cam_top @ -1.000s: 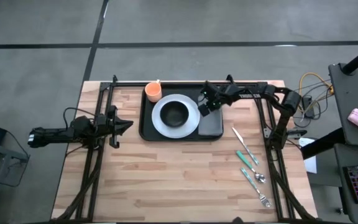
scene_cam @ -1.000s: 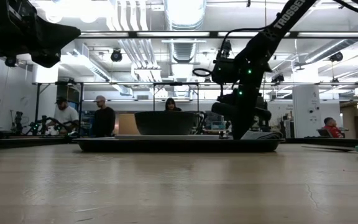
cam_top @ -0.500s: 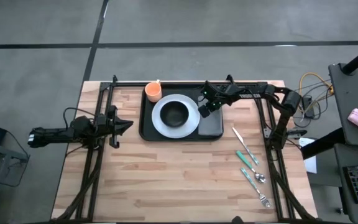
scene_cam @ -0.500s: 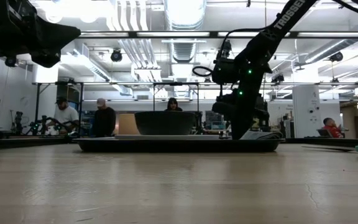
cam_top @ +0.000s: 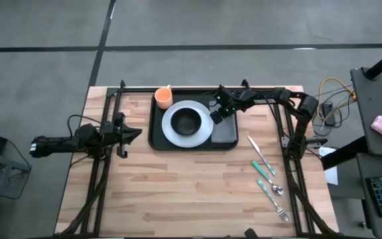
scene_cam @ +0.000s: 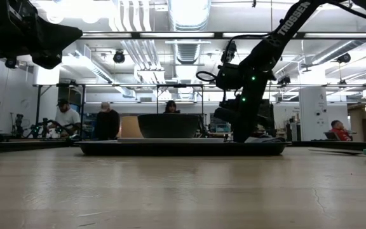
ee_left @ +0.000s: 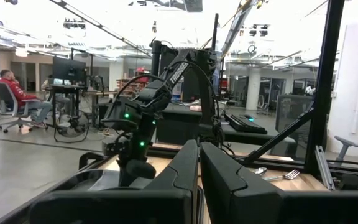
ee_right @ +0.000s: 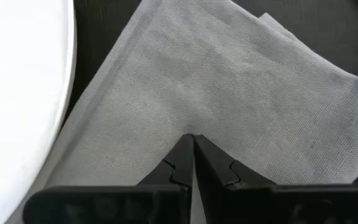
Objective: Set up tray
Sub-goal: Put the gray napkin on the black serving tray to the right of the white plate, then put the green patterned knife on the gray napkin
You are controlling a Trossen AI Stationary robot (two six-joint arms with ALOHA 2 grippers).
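The black tray [cam_top: 155, 136] lies at the table's far middle. On it are a white plate [cam_top: 171, 126] with a dark bowl [cam_top: 188, 121], an orange cup [cam_top: 163, 98] at the far left corner, and a grey folded napkin [cam_top: 225, 133] lying flat on the right part. My right gripper [cam_top: 215, 115] is shut, pointing down over the napkin's far left part [ee_right: 229, 93], beside the plate's rim [ee_right: 17, 93]. My left gripper [cam_top: 136, 133] is shut and waits left of the tray. My right gripper [ee_right: 193, 138] has its shut fingertips at the napkin's surface, slanting down from the table's far right. I cannot tell whether they touch it. The napkin lies flat on the tray.
A knife [cam_top: 260, 159], a spoon [cam_top: 270, 189] and a fork [cam_top: 282, 212] with teal handles lie on the wood right of the tray. The arms' black frames stand at the table's left and right sides. People show in the room beyond the far edge.
My right gripper has gone a little toward the table's left, nearer the plate, still shut. The napkin has stayed where it was.
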